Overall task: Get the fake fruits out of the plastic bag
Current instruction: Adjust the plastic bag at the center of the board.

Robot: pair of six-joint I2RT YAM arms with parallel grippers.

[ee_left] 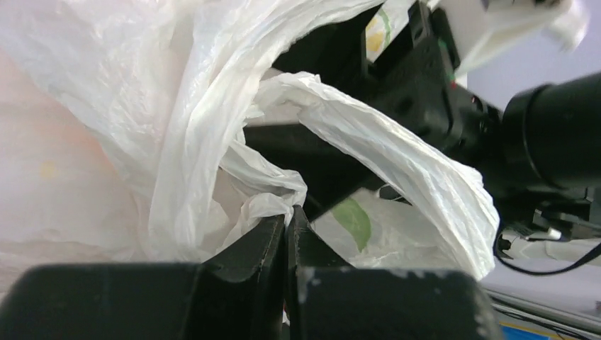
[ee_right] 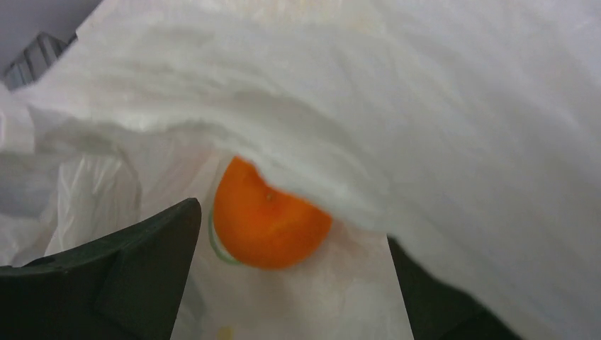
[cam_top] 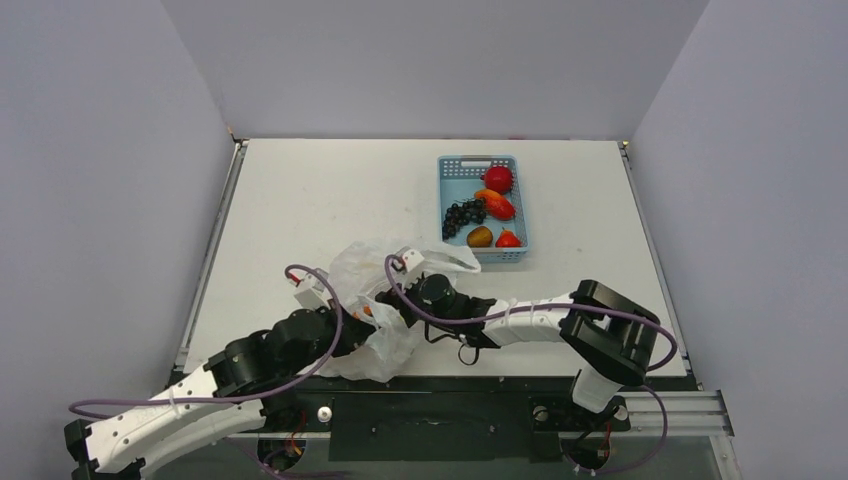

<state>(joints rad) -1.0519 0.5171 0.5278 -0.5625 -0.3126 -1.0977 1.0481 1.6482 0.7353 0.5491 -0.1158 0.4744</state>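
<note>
The translucent white plastic bag [cam_top: 360,262] lies crumpled at the table's near middle. My left gripper [cam_top: 368,325] is shut on a fold of the bag [ee_left: 177,106], pinched between its fingertips [ee_left: 273,230]. My right gripper [cam_top: 400,303] reaches into the bag's mouth from the right. In the right wrist view it [ee_right: 290,248] is open, its fingers [ee_right: 142,269] on either side of a round orange [ee_right: 269,227] that is half covered by bag film [ee_right: 425,106]. A bit of the orange [cam_top: 367,311] shows from the top. Grape bunch [cam_top: 463,216], kiwi [cam_top: 480,237] and small red fruit [cam_top: 508,240] lie in the basket.
A blue basket [cam_top: 448,170] stands at the back right and also holds a red apple [cam_top: 498,179] and a mango [cam_top: 497,204]. The right arm's black wrist [ee_left: 425,92] sits close in front of the left gripper. The table's near edge runs just below the bag.
</note>
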